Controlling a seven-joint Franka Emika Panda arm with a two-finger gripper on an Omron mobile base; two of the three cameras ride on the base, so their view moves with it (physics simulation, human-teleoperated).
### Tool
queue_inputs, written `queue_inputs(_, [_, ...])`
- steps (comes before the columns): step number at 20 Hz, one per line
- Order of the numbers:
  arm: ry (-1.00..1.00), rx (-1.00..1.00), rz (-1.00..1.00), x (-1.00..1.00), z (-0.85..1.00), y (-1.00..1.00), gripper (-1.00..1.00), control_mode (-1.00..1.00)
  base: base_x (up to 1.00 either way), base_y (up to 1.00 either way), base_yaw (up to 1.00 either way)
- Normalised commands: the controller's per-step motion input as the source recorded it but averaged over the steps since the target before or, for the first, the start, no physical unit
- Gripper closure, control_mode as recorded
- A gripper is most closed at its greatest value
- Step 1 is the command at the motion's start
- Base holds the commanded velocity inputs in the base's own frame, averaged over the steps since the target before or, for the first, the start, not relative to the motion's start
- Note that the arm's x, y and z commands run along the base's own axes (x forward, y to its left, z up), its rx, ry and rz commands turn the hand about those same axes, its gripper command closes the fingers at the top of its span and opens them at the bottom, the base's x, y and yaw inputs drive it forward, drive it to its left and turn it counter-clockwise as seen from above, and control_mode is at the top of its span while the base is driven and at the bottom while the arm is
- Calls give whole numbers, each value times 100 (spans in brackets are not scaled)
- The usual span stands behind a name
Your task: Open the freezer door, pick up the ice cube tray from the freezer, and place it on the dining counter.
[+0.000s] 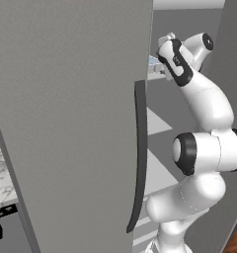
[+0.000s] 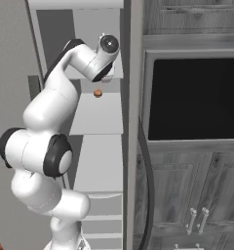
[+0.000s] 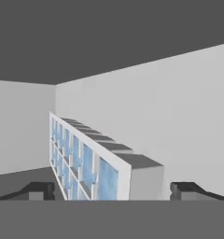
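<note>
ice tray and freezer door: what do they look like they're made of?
Ice cube tray: looks like rigid plastic, matte whitish rim, pale blue translucent-looking cells. Could be silicone; can't tell.
Freezer door: flat matte grey panel, no shine, likely painted or brushed metal. Its handle is dark and smooth, metal or plastic.

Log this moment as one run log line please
door: open | arm: reaching into freezer | hand: open, fingers either side of tray, not closed on it | tray: on freezer shelf | next: probably close and lift
</note>
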Motion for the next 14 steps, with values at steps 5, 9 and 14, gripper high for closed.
queue_inputs(5, [0, 0, 0, 31, 0, 0, -100, -100, 0, 0, 0])
queue_inputs(9, [1, 0, 0, 20, 0, 0, -100, -100, 0, 0, 0])
queue_inputs(14, [1, 0, 0, 19, 0, 0, -100, -100, 0, 0, 0])
